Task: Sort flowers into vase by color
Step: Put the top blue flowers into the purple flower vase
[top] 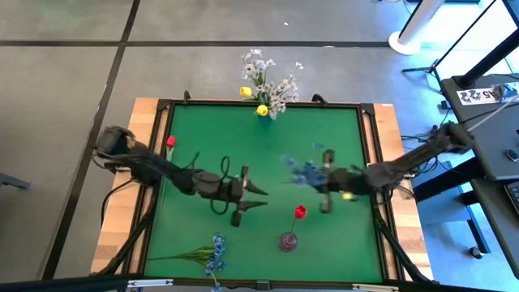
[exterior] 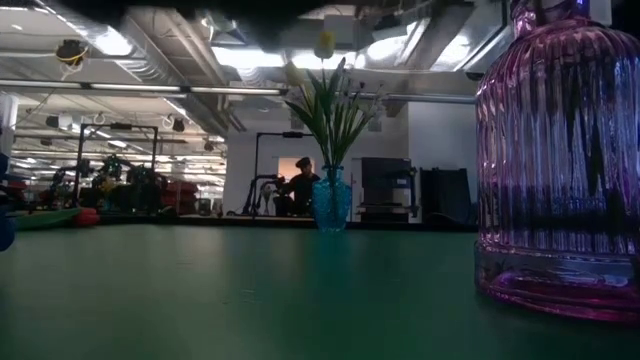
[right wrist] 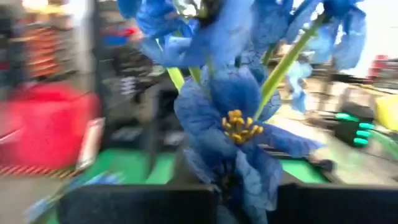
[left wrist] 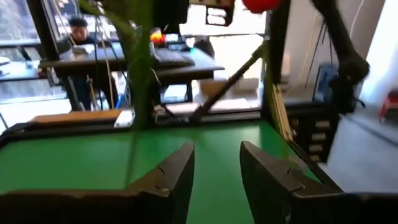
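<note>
In the high view my right gripper (top: 323,185) is over the table's right half, shut on a blue flower (top: 305,171) whose blooms fill the right wrist view (right wrist: 236,106). My left gripper (top: 261,197) hovers open near the table's middle, pointing right, its fingers (left wrist: 217,149) apart over bare green. A purple vase (top: 288,241) near the near edge holds a red flower (top: 300,212). A blue vase (exterior: 332,200) at the far edge holds white sprigs (top: 268,77) and yellow buds (top: 262,109). Another blue flower (top: 212,253) lies by the near edge, and a red bud (top: 170,142) lies at the left edge. My right gripper holds the blue flower high up, at its blooms (right wrist: 233,180). The blossoms hang in front of the fingers and hide the place of contact. The flower is lifted clear of the table, its blooms (top: 305,171) reaching toward the table's left.
A raised black frame (top: 369,109) edges the green mat. The purple vase (exterior: 560,160) stands close to the low camera. Green stems (left wrist: 140,62) and a red bud (left wrist: 261,3) rise ahead of my left gripper. A person (exterior: 300,185) sits in the room beyond.
</note>
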{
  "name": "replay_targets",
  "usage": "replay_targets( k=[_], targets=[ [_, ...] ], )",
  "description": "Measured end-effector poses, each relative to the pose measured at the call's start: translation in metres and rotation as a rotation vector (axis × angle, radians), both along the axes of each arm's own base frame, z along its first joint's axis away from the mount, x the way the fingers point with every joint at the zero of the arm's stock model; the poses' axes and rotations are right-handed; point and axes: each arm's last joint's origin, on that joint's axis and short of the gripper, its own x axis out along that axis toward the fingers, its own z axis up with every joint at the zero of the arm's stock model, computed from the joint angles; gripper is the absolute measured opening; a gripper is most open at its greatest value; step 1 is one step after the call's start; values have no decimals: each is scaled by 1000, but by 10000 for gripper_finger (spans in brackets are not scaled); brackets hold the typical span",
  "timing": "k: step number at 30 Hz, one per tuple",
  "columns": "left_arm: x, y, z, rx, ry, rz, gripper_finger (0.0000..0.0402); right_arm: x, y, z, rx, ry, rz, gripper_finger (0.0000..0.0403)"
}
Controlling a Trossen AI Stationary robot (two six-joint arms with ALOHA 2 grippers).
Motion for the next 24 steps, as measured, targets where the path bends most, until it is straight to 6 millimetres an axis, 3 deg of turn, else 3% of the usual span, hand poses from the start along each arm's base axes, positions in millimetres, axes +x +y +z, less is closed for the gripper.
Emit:
replay_targets(
  k=[6, 10, 18, 24],
  targets=[
    [-36, -32, 23, 49, 52, 25, 127, -72, 8, 15, 86, 88, 239, 6],
    [-45, -45, 25, 99, 44, 66, 127, -89, 21, 19, 131, 36, 364, 10],
    [-52, -39, 11, 104, 190, 224, 127, -70, 63, 20, 69, -99, 414, 7],
    [-84, -9, -1, -126, 521, 406, 128, -44, 82, 15, 63, -73, 327, 4]
  ],
)
